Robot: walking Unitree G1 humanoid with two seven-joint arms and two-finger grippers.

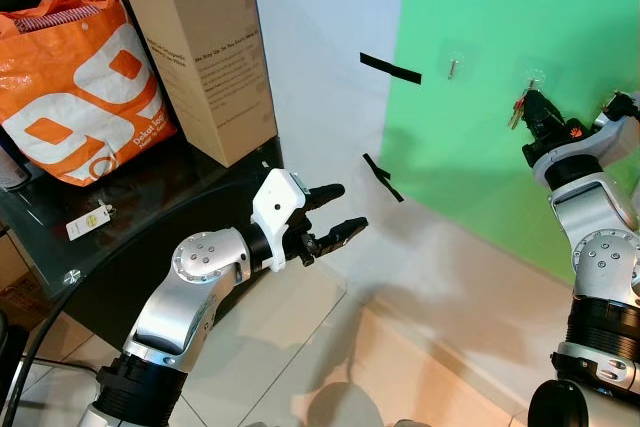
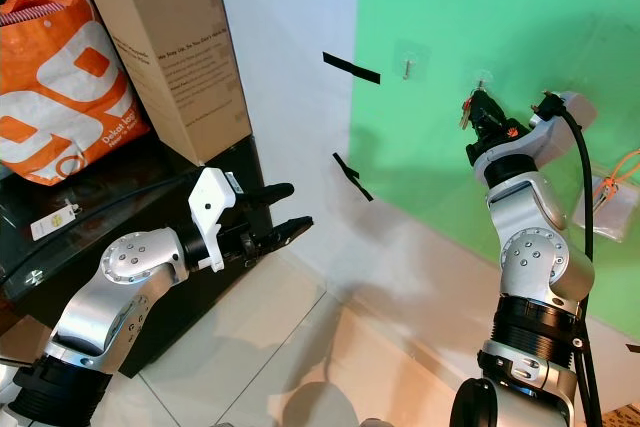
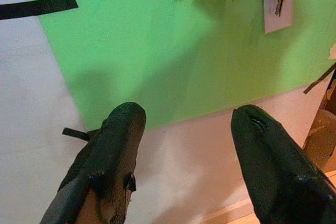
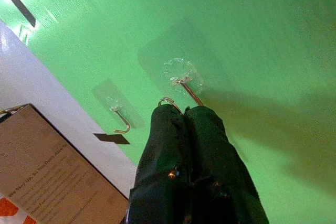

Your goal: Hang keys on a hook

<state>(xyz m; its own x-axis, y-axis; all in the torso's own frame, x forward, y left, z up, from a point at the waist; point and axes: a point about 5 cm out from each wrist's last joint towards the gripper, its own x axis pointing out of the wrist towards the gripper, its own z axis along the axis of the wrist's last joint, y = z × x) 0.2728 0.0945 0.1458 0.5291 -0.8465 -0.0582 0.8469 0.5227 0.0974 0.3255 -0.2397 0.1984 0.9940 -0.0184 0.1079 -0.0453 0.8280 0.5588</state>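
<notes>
Right end effector raised to green wall panel, fingers pressed together on key ring; keys dangle at hook. Second hook beside it. Left end effector spread wide, holding nothing. Cardboard box, orange bag on black tabletop.

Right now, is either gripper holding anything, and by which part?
The right gripper is shut on the keys, gripping the ring right at the hook on the green wall. The left gripper is open and holds nothing.
</notes>
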